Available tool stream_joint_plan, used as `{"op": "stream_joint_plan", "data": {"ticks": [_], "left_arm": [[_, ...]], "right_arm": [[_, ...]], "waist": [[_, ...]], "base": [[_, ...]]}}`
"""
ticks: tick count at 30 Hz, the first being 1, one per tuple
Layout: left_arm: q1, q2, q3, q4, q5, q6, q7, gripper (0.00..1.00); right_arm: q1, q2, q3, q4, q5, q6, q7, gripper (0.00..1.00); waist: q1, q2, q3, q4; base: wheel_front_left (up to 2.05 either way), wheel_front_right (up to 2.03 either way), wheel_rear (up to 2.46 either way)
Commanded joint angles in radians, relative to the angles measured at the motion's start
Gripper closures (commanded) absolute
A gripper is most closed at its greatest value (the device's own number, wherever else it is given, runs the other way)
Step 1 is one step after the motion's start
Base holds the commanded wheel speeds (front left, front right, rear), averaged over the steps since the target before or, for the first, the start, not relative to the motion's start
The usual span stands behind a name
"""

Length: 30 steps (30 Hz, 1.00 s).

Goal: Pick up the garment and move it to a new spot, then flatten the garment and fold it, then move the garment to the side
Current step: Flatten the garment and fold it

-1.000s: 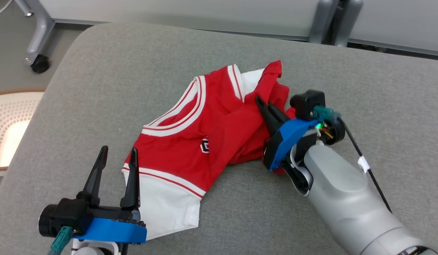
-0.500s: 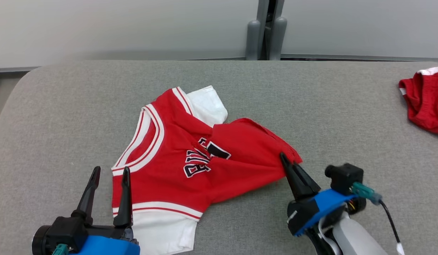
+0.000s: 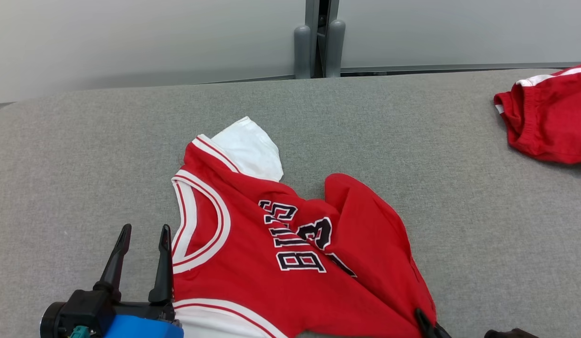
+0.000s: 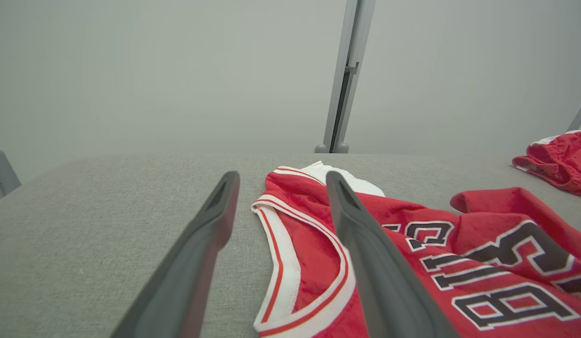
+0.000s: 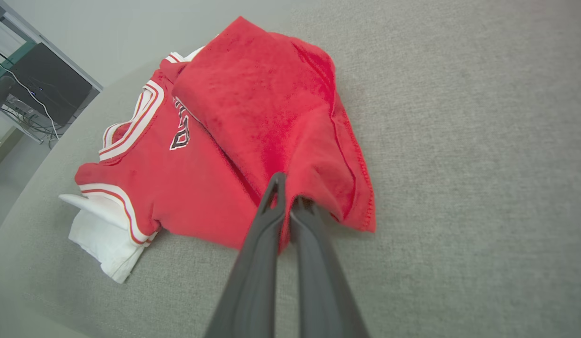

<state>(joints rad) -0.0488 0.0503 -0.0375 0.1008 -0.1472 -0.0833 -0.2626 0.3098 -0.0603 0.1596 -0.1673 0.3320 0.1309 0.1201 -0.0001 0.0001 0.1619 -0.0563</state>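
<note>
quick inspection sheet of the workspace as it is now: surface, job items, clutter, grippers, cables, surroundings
surface: grey fabric-covered table, no stains seen
job's things: red jersey with white trim, lying crumpled, one side folded over part of its lettering
clutter: second red garment bunched on the table toward the robot's right
grippers: left gripper open, holding nothing, beside the jersey's neckline; right gripper shut on the jersey's red edge
cables: thin wires beside a dark box off the table
surroundings: pale wall panels with a grey post behind the table
</note>
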Motion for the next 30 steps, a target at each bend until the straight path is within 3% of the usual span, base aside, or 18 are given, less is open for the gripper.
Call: {"op": "stream_joint_plan", "data": {"ticks": [1, 11, 17, 22, 30], "left_arm": [[-0.005, 0.005, 0.003, 0.003, 0.005, -0.007, -0.003, 0.00], [-0.011, 0.005, 0.010, 0.004, 0.012, -0.012, -0.003, 0.00], [-0.014, 0.005, 0.012, 0.001, 0.013, -0.013, -0.003, 0.00], [-0.033, 0.004, 0.007, 0.000, 0.015, -0.013, -0.003, 0.00], [-0.063, 0.004, -0.011, 0.007, 0.014, -0.018, -0.003, 0.00]], "right_arm": [[0.030, 0.006, -0.011, -0.032, -0.027, 0.000, 0.009, 0.00], [-0.027, 0.002, -0.163, -0.188, -0.136, 0.000, -0.014, 0.00], [-0.170, -0.065, -0.173, -0.224, -0.180, 0.000, 0.022, 0.00], [-0.393, -0.153, -0.107, -0.161, -0.204, 0.000, 0.066, 0.00], [-0.687, -0.203, 0.052, 0.086, -0.201, 0.000, 0.127, 0.00]], "waist": [[0.0001, -0.0001, 0.003, -0.008], [0.0001, -0.0001, -0.001, -0.013], [0.0001, -0.0001, 0.006, -0.006], [0.0001, -0.0001, 0.025, 0.013], [0.0001, -0.0001, 0.059, 0.063]], "base": [[0.00, 0.00, 0.00], [0.00, 0.00, 0.00], [0.00, 0.00, 0.00], [0.00, 0.00, 0.00], [0.00, 0.00, 0.00]]}}
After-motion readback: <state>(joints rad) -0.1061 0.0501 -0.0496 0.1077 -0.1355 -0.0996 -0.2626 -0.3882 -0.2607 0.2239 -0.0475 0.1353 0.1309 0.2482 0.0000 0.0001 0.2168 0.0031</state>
